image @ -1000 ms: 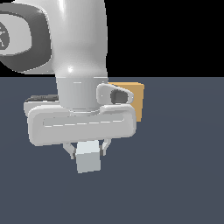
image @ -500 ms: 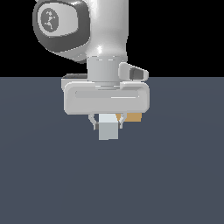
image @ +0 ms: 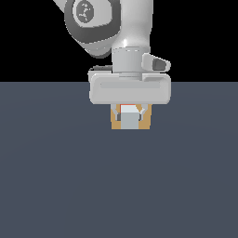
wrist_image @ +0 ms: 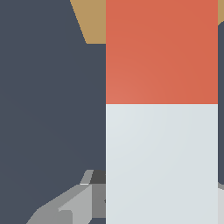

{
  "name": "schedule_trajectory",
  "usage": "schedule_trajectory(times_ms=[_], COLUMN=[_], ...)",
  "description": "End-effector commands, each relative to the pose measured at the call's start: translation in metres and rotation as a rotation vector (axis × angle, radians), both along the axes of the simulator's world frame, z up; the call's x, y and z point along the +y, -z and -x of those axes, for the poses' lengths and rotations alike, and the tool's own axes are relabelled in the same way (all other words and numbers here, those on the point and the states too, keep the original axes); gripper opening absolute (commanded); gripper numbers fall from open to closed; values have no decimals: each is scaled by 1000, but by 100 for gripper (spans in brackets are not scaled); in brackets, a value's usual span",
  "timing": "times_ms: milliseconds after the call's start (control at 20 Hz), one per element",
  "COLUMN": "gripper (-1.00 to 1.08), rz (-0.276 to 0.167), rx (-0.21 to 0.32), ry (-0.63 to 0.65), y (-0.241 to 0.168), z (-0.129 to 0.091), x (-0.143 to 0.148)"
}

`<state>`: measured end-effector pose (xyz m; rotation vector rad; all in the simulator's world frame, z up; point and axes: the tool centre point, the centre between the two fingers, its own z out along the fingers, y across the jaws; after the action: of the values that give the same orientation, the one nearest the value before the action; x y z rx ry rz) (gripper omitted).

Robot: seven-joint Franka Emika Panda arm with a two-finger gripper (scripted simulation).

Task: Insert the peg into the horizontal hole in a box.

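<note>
Squarely in front of the tan box (image: 148, 122), the square-sectioned peg (image: 129, 119) sat pinched in the gripper (image: 130, 116), white-grey end toward the exterior camera, orange-red end toward the box, as the white arm (image: 132, 35) reached straight down.

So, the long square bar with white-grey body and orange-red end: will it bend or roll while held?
The white-grey and orange-red square bar looks stiff: its edges run straight. Flat faces probably stop rolling and give the gripper firm contact. Held near one end, it may tilt if its tip catches the tan box.
</note>
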<state>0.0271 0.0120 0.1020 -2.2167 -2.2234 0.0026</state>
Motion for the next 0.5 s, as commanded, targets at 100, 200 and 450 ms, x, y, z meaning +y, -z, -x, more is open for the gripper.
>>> schedule_trajectory(times_ms=[100,200,450], gripper=[-100,-100,-100], rz=[0,0,0], rx=[-3,-3,-3], ry=[19,21,21], y=[-7,-8,-8], z=[-10,-11,-12], x=[7,8,8])
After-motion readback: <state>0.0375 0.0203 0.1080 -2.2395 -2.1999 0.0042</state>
